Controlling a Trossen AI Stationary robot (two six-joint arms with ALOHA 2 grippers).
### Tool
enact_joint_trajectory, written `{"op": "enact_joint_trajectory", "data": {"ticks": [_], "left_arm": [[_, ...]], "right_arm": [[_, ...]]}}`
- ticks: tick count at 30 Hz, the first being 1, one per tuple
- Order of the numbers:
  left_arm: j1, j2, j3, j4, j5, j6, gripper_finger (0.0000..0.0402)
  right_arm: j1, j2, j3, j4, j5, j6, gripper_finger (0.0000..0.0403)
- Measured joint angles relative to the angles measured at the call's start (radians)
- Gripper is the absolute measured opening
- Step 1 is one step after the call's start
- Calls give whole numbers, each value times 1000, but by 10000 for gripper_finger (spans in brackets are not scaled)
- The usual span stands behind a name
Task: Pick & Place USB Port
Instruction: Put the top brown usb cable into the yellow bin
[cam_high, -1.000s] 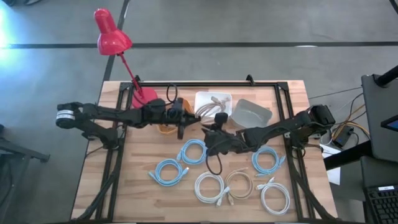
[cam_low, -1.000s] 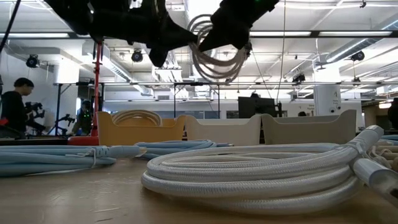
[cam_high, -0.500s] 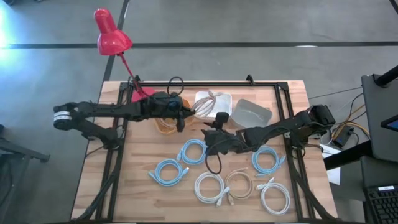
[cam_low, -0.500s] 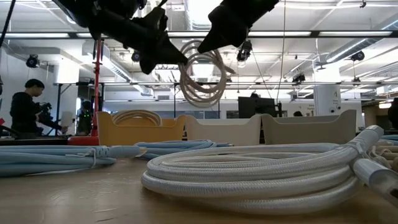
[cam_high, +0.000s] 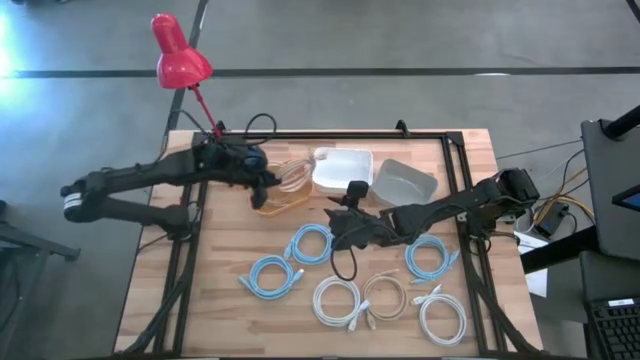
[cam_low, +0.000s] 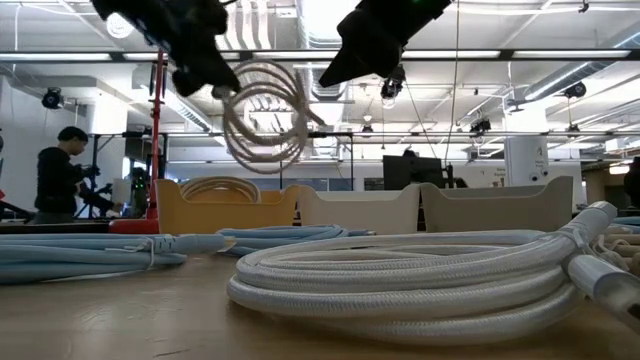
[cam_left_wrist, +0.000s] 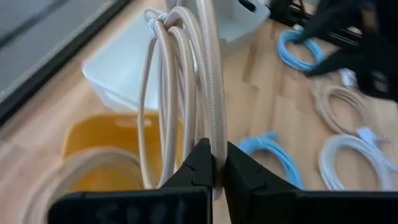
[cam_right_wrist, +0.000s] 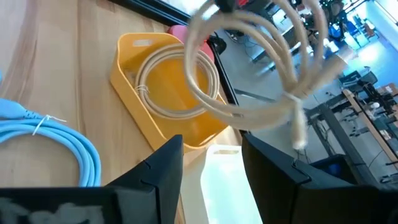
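currently a beige coiled cable (cam_high: 290, 176) is held aloft above the yellow bin (cam_high: 272, 203), pinched by the left gripper (cam_left_wrist: 213, 169). the coil is judged light and floppy, best gripped across bundled strands. the right gripper (cam_right_wrist: 211, 152) is seen spread, empty, mid-table. the wooden table (cam_high: 220, 290) is strewn with coils; a person (cam_low: 60, 180) is noted behind.

Red desk lamp (cam_high: 180, 57) at table's far-left corner; person (cam_low: 58, 175) standing in background.

Three bins at the desk's far edge: yellow bin (cam_high: 270, 203), white bin (cam_high: 343, 168), grey bin (cam_high: 404, 183).

Blue cable coils on desk: three (cam_high: 310, 243) (cam_high: 270, 276) (cam_high: 428, 257).

White coils: two (cam_high: 336, 301) (cam_high: 441, 318).

Beige coils: three — one on desk (cam_high: 384, 295), one in yellow bin (cam_right_wrist: 177, 84), one held aloft (cam_left_wrist: 186, 106).

One red lamp (cam_high: 180, 52).
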Motion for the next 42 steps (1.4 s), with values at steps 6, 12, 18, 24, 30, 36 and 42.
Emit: {"op": "enact_joint_trajectory", "data": {"ticks": [6,12,18,24,30,36,42], "left_arm": [[2,-91,-72,-33,13,1,13],[19,-133,-223,113,72,-48,13],[50,-140,-326,212,155,-104,14],[100,-144,-373,230,156,-105,14],[157,-144,-379,227,169,-103,14],[193,-144,-379,220,172,-99,14],[196,-144,-438,201,171,-110,15]], "right_arm": [[0,0,0,0,0,7,162],[0,0,0,0,0,33,162],[0,0,0,0,0,32,162],[0,0,0,0,0,29,162],[0,0,-2,0,0,25,162],[0,0,-4,-1,0,25,162],[0,0,-5,-1,0,21,162]]}}
